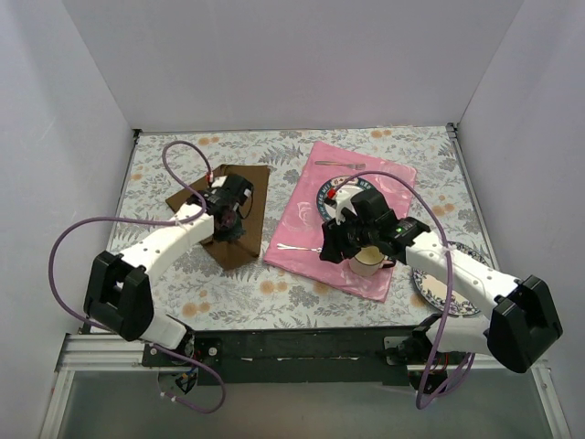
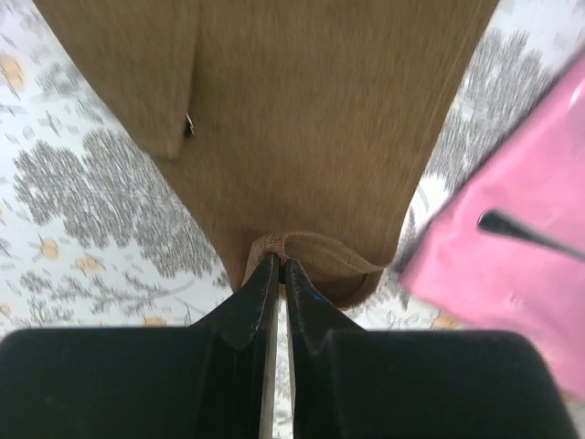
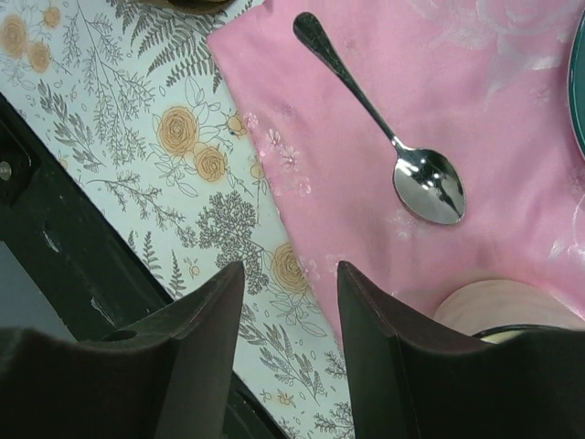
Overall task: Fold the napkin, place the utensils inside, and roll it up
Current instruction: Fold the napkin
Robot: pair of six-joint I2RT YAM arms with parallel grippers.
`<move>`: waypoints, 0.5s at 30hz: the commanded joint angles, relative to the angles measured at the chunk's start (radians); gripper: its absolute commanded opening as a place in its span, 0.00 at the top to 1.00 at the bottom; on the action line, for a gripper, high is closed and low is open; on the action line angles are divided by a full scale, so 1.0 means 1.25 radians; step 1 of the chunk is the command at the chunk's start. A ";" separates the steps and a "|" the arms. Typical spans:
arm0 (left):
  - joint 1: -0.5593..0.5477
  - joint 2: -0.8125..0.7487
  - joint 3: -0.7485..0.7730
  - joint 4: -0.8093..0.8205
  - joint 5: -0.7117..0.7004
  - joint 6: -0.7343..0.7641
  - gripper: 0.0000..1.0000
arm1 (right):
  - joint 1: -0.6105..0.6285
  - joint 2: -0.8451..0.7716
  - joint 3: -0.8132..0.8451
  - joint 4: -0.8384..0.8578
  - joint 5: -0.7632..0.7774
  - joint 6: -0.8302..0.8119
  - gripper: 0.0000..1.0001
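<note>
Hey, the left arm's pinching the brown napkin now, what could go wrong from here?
The left gripper is shut on only a thin bit of hem of the napkin, so the cloth may slip free mid-fold. The open right gripper hangs beside the cup on the pink cloth; reaching for the spoon, it might bump the cup.

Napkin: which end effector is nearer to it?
Left. The left end effector is shut on the napkin at its near end; the right end effector hangs open over the edge of the pink cloth, near the spoon.
</note>
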 commanded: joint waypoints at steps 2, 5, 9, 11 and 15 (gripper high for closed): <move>0.123 0.043 0.101 0.067 0.045 0.110 1.00 | -0.005 0.031 0.060 0.006 -0.025 -0.015 0.46; 0.187 0.077 0.154 0.064 0.062 0.133 1.00 | -0.005 0.047 0.074 0.001 -0.034 -0.018 0.46; 0.242 0.091 0.193 0.055 0.063 0.159 1.00 | -0.007 0.061 0.091 -0.008 -0.038 -0.023 0.46; 0.266 0.100 0.209 0.055 0.064 0.165 1.00 | -0.008 0.068 0.096 -0.006 -0.040 -0.024 0.46; 0.334 0.115 0.246 0.075 0.074 0.177 1.00 | -0.009 0.088 0.112 -0.014 -0.052 -0.032 0.46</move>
